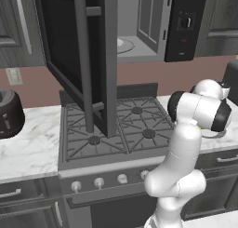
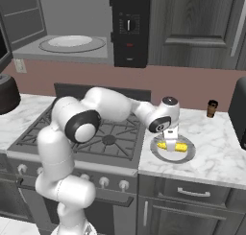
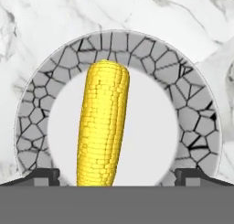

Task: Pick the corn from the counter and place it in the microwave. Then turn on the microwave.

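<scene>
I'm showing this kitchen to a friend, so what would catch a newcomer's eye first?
The bright yellow corn on a grey-rimmed plate on the marble counter, with the open gripper right above it. Then the microwave above the stove, its dark door swung wide open.

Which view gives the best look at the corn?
The hand view: the corn lies close up and mostly unobstructed on its plate. The right base view shows it small, partly behind the pincer. In the left base view the arm blocks it.

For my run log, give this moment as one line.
claw: open, above corn | corn: lying on plate on counter | microwave: door open
</scene>
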